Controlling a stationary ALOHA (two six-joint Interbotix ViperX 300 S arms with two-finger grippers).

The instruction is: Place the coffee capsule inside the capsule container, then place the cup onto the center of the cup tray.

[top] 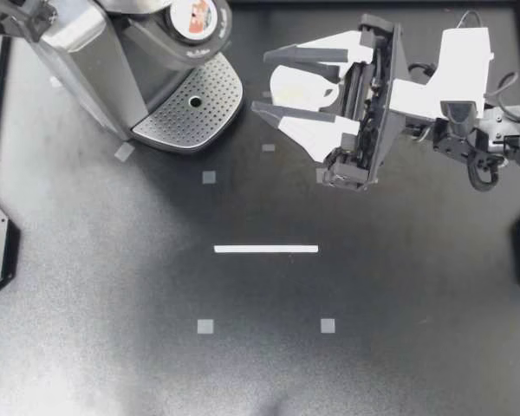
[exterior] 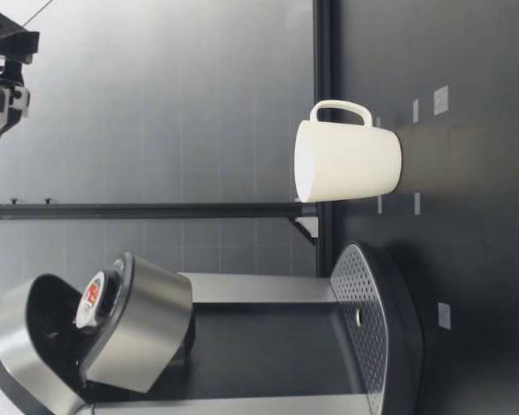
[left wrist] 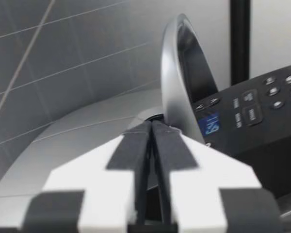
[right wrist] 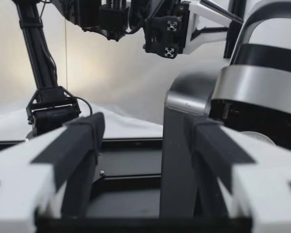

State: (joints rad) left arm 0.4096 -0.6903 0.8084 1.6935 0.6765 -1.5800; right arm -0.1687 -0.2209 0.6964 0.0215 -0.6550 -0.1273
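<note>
Coffee machine (top: 113, 61) at the surface's far left, my right pincer (top: 260, 82) spread wide above the upright white cup (top: 299, 87) beside the perforated cup tray (top: 178, 117), my left pincer (left wrist: 151, 125) pinched closed near the raised lid, coffee capsule (top: 195, 16) sitting in the capsule container (exterior: 147, 320).

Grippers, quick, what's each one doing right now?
Left gripper: shut, holding nothing.
Right gripper: open, empty, above the cup.
</note>
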